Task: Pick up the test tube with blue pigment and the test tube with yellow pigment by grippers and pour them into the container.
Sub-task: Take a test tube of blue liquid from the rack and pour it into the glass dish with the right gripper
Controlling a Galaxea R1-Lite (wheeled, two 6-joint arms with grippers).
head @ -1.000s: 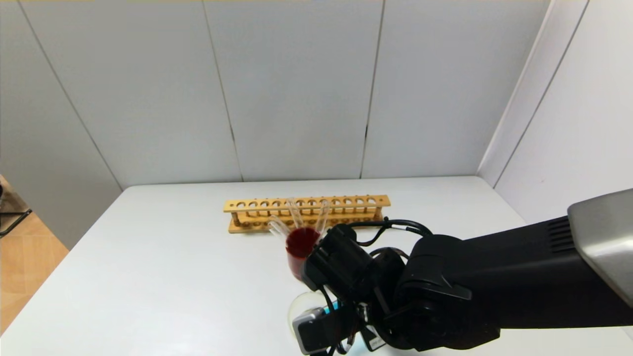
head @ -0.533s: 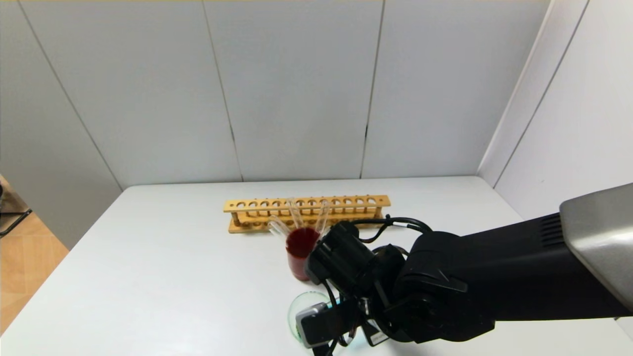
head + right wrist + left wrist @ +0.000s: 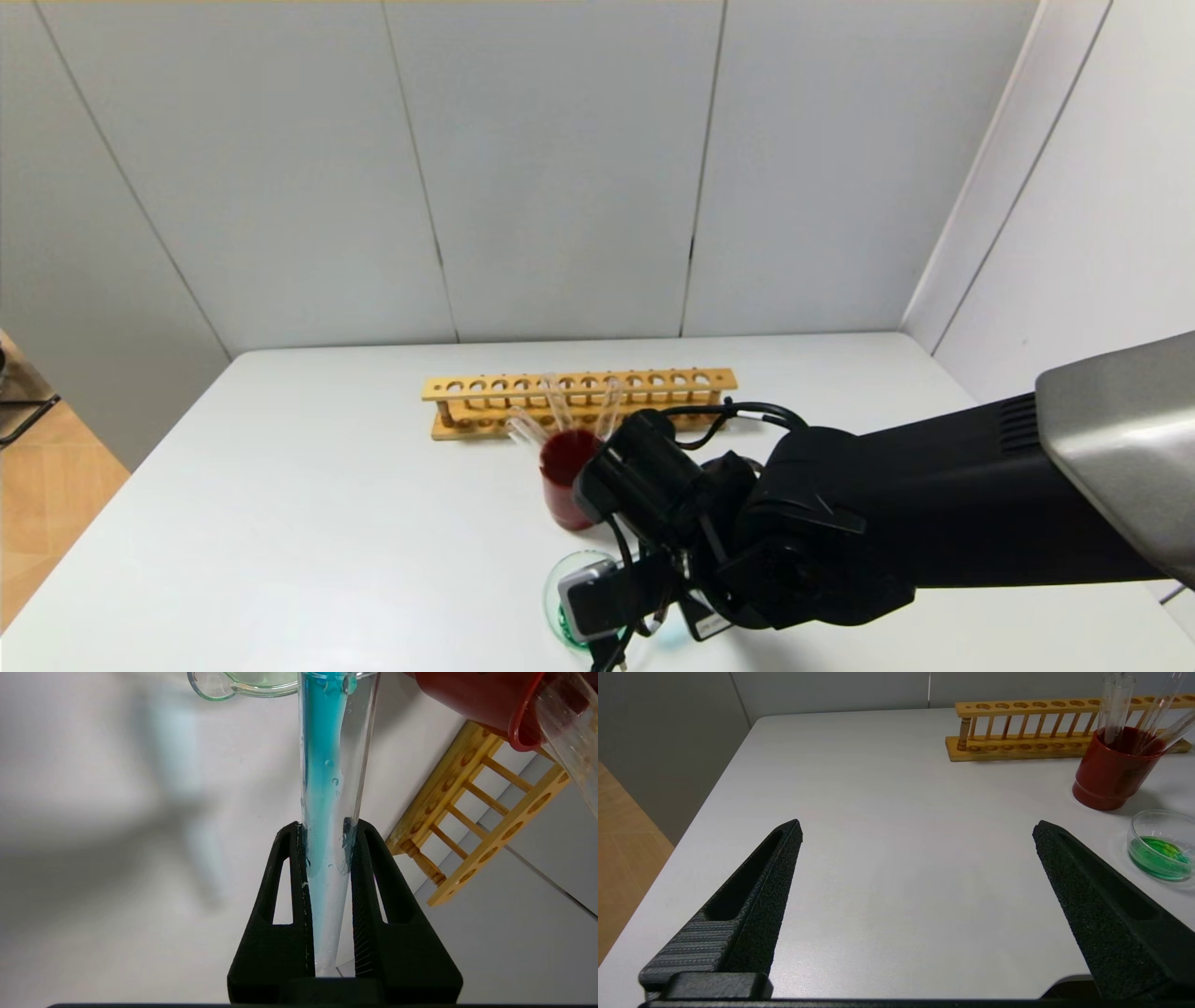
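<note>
My right gripper (image 3: pixel 327 828) is shut on the test tube with blue pigment (image 3: pixel 327 765). The tube is tipped with its mouth at the rim of the container (image 3: pixel 219 688), and teal-blue liquid lies along its length. In the head view the right arm (image 3: pixel 840 523) covers the tube and part of the container (image 3: pixel 558 597). The container is a low clear beaker holding green liquid (image 3: pixel 1160 851). My left gripper (image 3: pixel 919 828) is open and empty over bare table, off to the container's left. I cannot pick out the test tube with yellow pigment.
A taller dark red cup (image 3: pixel 565 471) stands just behind the container with several clear tubes leaning in it. A wooden test tube rack (image 3: pixel 579 401) lies behind that. The white table (image 3: pixel 327 523) ends at a wall at the back and right.
My right gripper has stayed almost in place with the tube at the container, where green liquid now shows. The left gripper has not visibly moved.
</note>
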